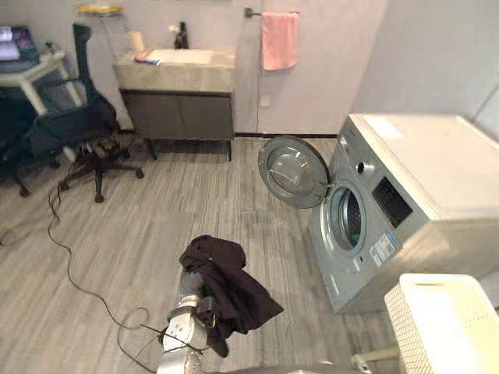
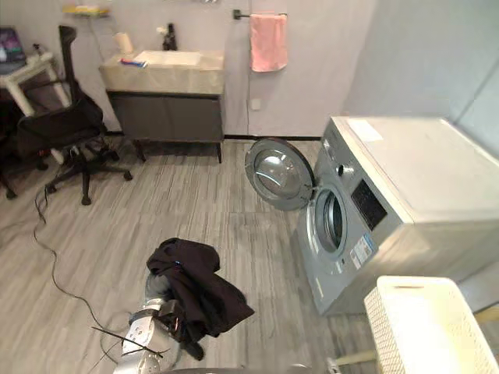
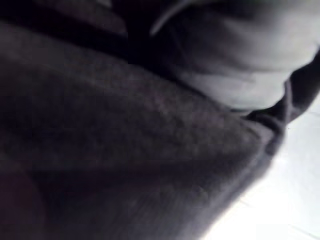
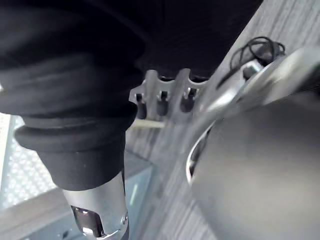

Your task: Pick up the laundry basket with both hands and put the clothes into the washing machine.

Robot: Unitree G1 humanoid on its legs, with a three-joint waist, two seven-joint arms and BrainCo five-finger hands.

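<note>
Loading step: black garment [image 1: 226, 284] draped over left hand [image 1: 198, 309], grip hidden; next, carry it right into the open washing machine [image 1: 390, 195].

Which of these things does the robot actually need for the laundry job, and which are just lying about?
For the job: black clothing, washing machine with open door, white laundry basket.
Lying about: pink towel, sink cabinet, office chair, desk.
</note>
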